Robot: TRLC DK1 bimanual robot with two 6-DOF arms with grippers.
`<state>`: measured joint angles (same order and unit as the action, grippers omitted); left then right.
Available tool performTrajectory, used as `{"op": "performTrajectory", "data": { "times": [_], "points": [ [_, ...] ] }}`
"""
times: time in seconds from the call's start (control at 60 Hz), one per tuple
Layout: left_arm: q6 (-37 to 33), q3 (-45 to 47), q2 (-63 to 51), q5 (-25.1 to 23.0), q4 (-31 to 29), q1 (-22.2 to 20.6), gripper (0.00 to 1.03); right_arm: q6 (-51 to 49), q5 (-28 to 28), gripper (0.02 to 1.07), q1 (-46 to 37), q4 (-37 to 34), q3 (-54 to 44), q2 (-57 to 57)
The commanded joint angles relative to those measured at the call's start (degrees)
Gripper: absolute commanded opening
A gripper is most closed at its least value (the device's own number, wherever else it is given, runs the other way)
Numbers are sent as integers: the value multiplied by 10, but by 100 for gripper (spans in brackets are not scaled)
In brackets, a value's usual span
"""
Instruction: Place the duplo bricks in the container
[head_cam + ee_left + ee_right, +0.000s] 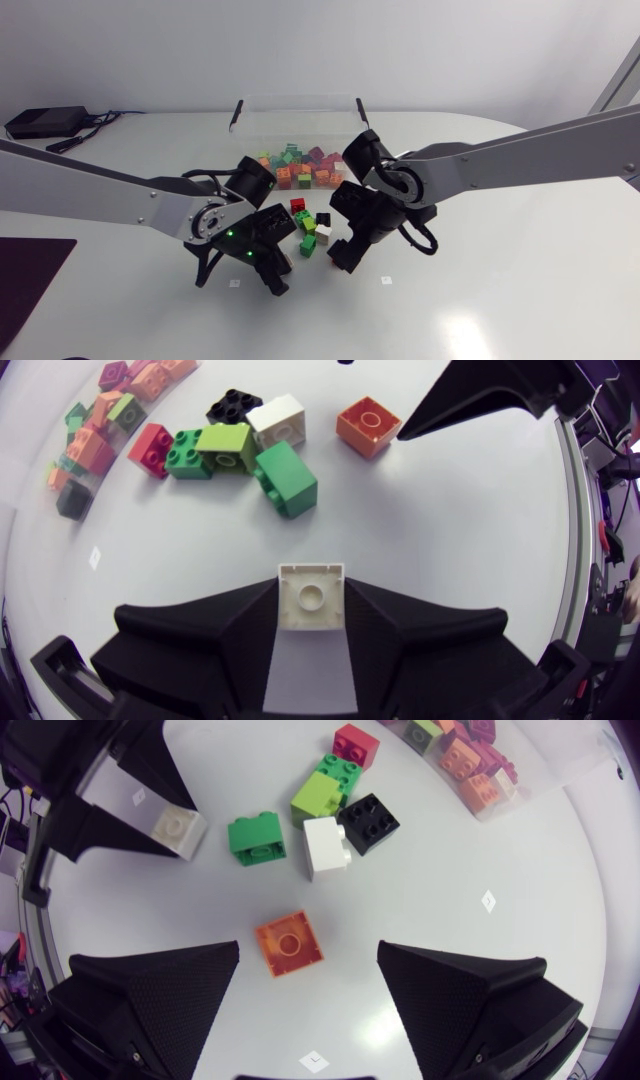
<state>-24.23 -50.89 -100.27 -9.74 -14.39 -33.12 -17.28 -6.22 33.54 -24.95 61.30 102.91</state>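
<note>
A white duplo brick (311, 595) sits upside down between my left gripper's (311, 622) fingers, which touch it on both sides; the gripper (272, 272) is low over the table in front of the loose pile. My right gripper (308, 982) is open over an orange brick (289, 942) that lies on the table between and just ahead of its fingers. Several loose bricks lie in a cluster (310, 225): red (356, 742), lime (318, 795), black (368, 822), white (327, 848) and green (254, 838). The clear container (300, 110) behind them holds several coloured bricks.
Both arms meet near the table's middle, grippers close together on either side of the loose cluster. Small white tags (386, 282) lie on the table. A dark mat (25, 280) lies at the left edge.
</note>
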Motion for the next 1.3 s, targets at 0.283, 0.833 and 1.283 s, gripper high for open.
{"op": "performTrajectory", "data": {
  "times": [0.283,0.833,1.283],
  "points": [
    [-23,-35,111,-7,-75,58,9,-119,-42,102,-27,-2,32,57],
    [6,-173,112,-10,-45,120,9,-137,-39,77,-17,46,12,84],
    [52,-242,40,-16,28,147,9,-123,-38,55,-16,23,-21,-21]
  ]
}}
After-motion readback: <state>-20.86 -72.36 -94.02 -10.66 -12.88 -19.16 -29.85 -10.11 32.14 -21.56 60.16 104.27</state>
